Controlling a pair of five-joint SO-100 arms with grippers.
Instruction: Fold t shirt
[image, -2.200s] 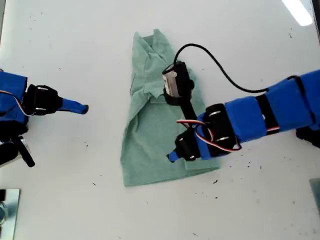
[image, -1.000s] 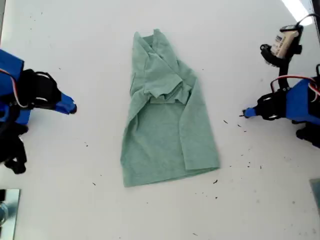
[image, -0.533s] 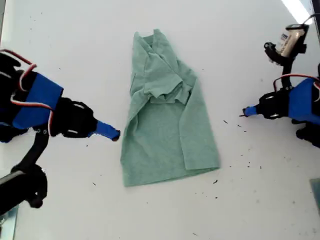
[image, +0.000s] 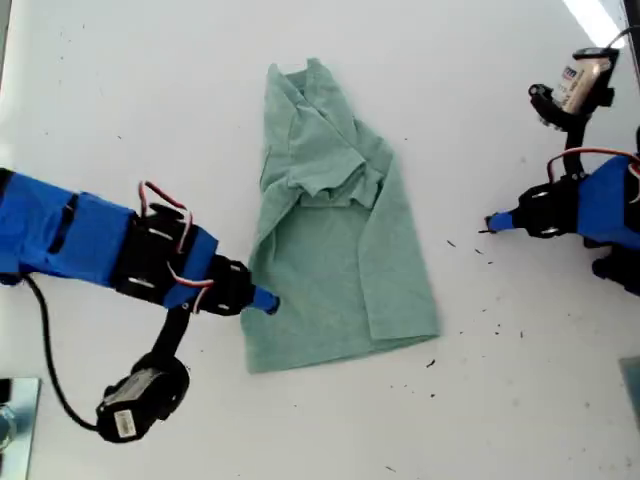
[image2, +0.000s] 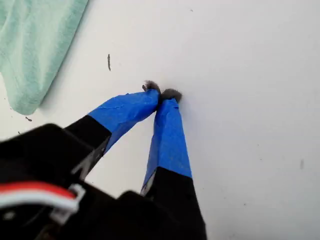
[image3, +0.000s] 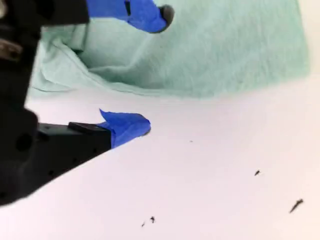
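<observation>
In the exterior view you see a pale sage-green, short-sleeved cloth t shirt (image: 335, 250) lying in the middle of a white table (image: 150, 100). It is partly folded lengthways into a tall, narrow shape, with its collar end toward the top of the view and a sleeve bunched on top. My second gripper (image: 268, 301), wrapped in blue tape, has swung in from the exterior view's left within the last second, and its tip is now at the shirt's edge on that side, near the hem. My first gripper (image: 493, 226), which was over the shirt two seconds ago, now sits well apart from it at the exterior view's right.

In the first wrist view, my first gripper (image2: 162, 94) has its two blue fingers pinched together on nothing, over bare table (image2: 250, 75). A corner of the t shirt (image2: 35, 45) shows off to one side.

In the second wrist view, my second gripper (image3: 152, 72) is spread wide. One finger is over the t shirt (image3: 225, 50) and the other finger (image3: 130, 127) is over the table just beside the cloth edge. It is still above the fabric, not touching it.

The work seems to have passed to the second arm, which looks ready to grasp this edge for the next fold.
</observation>
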